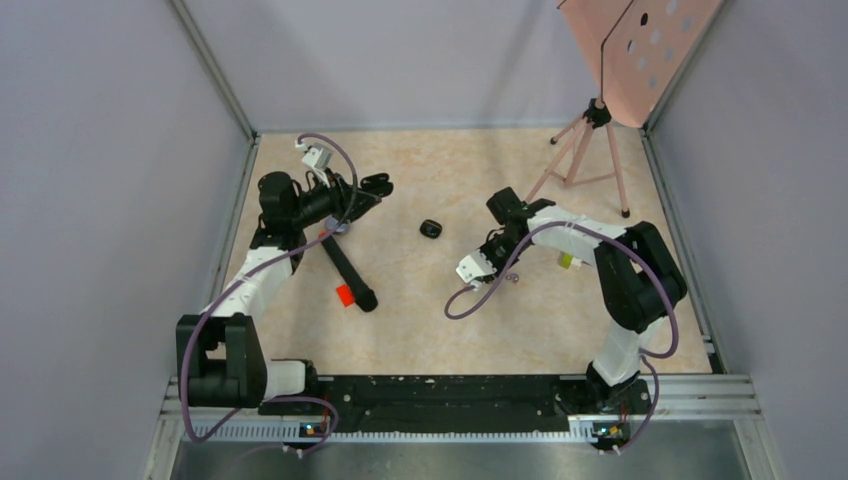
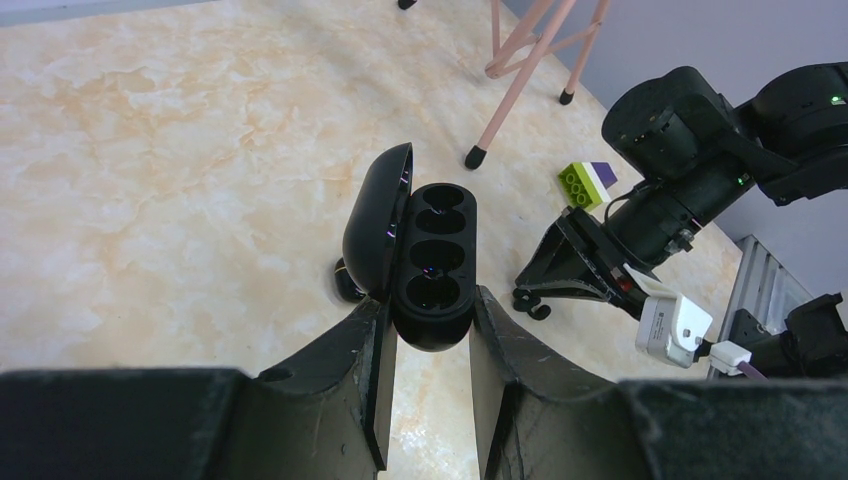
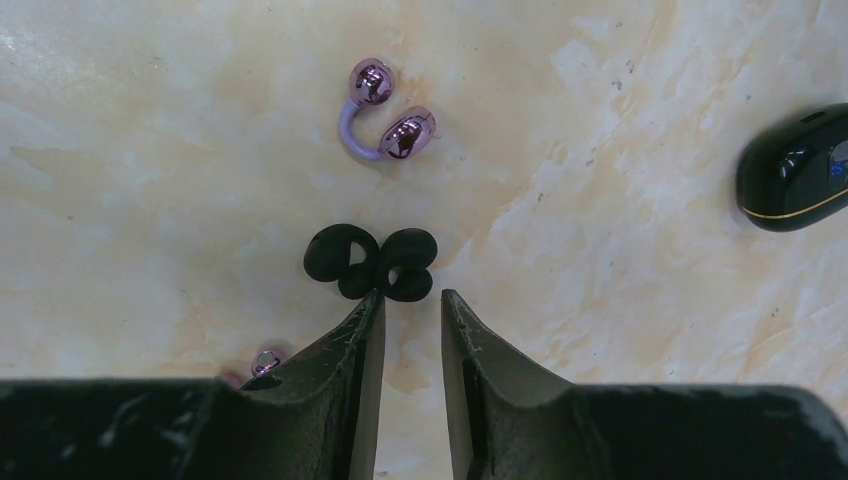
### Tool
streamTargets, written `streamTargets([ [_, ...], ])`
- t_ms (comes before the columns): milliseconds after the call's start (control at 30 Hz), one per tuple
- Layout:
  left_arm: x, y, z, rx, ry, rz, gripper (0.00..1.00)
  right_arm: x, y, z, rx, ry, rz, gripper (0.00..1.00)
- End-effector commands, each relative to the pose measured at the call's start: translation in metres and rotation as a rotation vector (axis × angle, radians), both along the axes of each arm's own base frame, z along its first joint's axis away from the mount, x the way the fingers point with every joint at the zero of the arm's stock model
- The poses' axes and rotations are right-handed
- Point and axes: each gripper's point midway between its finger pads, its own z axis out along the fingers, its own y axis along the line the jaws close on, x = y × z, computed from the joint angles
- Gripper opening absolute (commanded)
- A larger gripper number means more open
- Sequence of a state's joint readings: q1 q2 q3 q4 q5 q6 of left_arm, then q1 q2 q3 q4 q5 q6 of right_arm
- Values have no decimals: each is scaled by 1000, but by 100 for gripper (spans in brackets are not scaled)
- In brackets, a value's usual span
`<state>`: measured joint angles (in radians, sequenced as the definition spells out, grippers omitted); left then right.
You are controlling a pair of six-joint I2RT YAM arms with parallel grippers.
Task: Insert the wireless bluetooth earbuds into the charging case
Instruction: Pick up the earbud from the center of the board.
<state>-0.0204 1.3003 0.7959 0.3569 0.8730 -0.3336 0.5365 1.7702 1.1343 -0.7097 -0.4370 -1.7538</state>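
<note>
Lightness and slipperiness are expected of the small black clip-shaped earbud (image 3: 370,263), lying on the marbled tabletop (image 3: 600,250) just ahead of the part-spread, empty right jaws; its middle is best pinched. The open black oval charging case (image 2: 430,265) is pinched by the left jaws.

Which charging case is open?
The black case clamped in the left tool: its lid is swung back, showing empty sockets. The other black case lies shut on the table.
</note>
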Motion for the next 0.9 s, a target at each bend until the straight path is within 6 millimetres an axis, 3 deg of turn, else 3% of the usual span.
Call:
streamTargets([
  [0,5,2,19,5,-74,7,0,-7,12,5,14,32,45,27],
  [600,19,4,27,17,-96,10,0,-24,10,-19,-61,133,35,30],
  [867,24,7,33,9,-106,33,0,-8,34,9,56,141,-106,30],
])
